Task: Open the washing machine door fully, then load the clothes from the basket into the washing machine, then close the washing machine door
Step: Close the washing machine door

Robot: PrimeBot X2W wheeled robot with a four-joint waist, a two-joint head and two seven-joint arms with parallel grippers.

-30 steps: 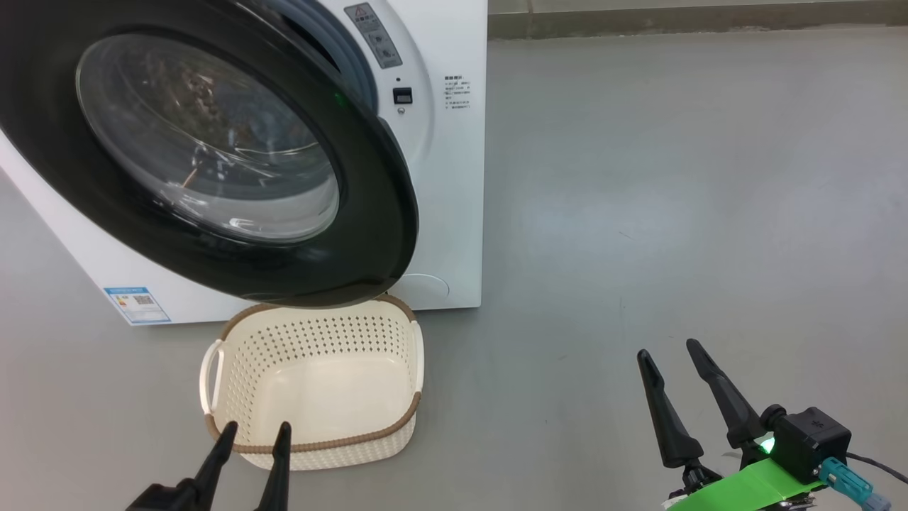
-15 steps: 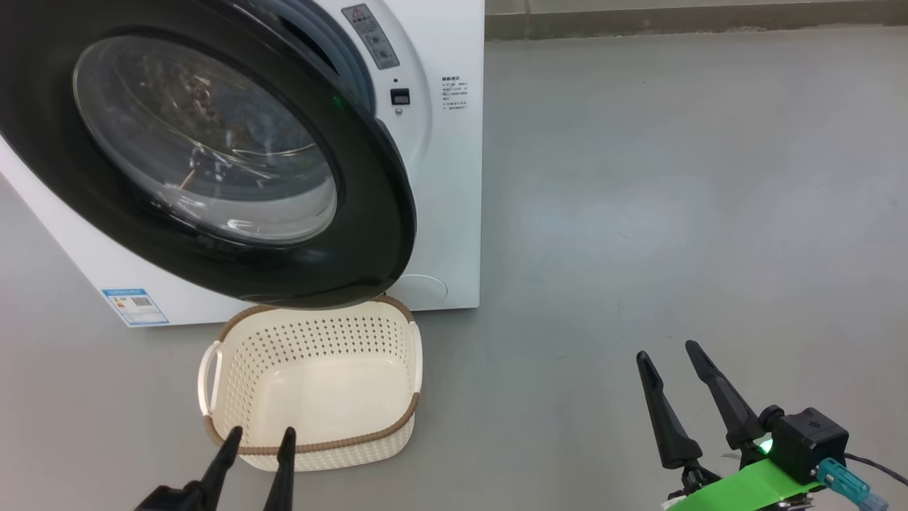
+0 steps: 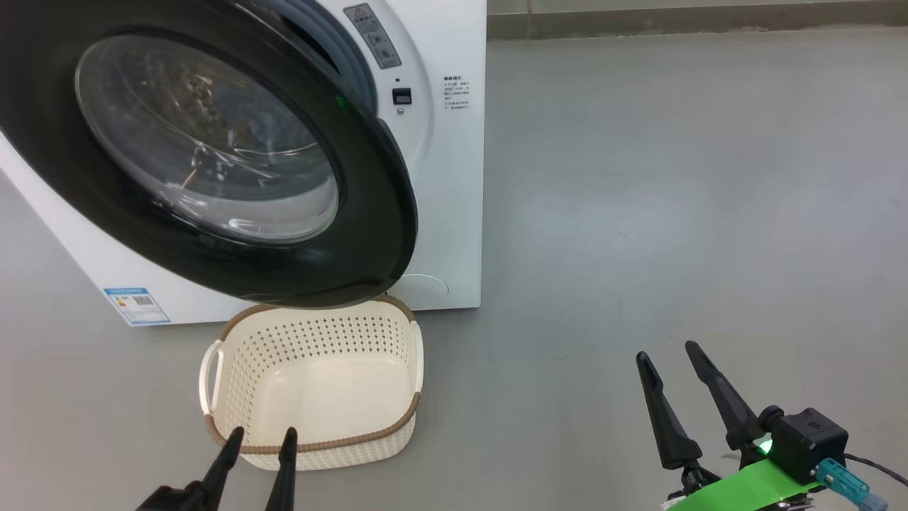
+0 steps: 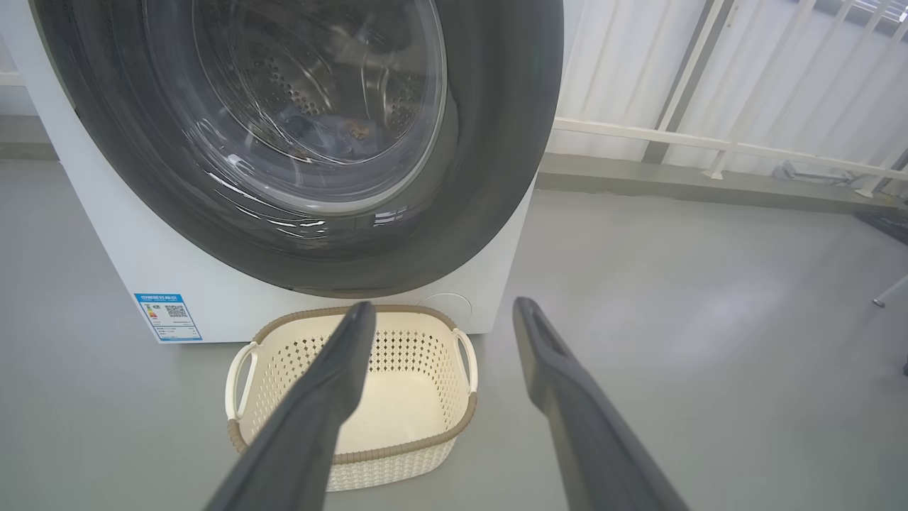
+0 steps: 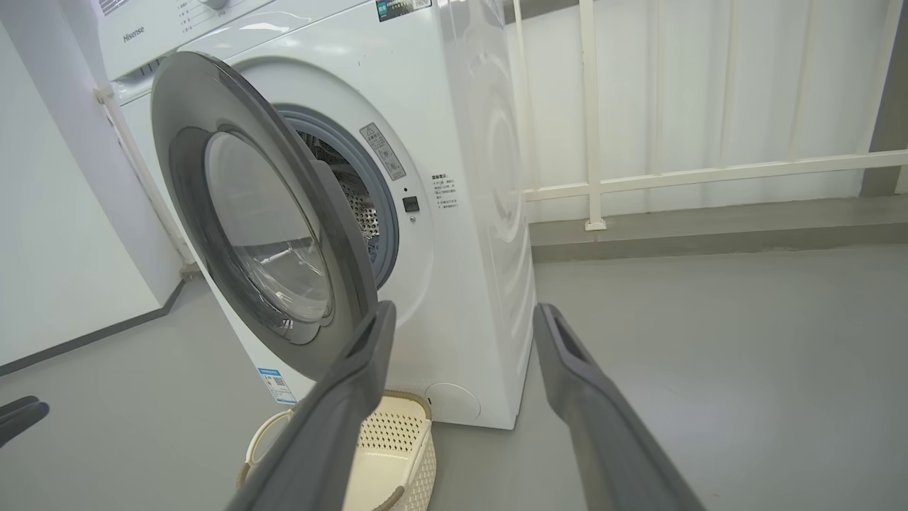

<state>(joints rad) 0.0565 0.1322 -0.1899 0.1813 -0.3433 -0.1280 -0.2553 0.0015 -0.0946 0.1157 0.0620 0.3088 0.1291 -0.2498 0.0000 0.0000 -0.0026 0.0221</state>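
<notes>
The washing machine (image 3: 447, 177) stands at the upper left. Its door (image 3: 369, 213) hangs partly open, swung out over the back of the basket (image 3: 319, 446). The basket sits on the floor with nothing in it. In the left wrist view, bluish clothes (image 4: 312, 131) with an orange patch show dimly through the door (image 4: 496, 142) glass, inside the drum. My left gripper (image 3: 261, 430) is open at the basket's near rim, holding nothing. Far to the right, my right gripper (image 3: 667, 351) stands open and empty over bare floor.
Grey floor (image 3: 674, 177) stretches wide to the right of the machine. A white railing (image 5: 709, 174) and a low kerb run along the back wall. A white wall (image 5: 64, 248) closes in on the machine's left side.
My left gripper has sunk slightly toward the bottom edge of the head view. The door, the basket and my right gripper stand as before.
</notes>
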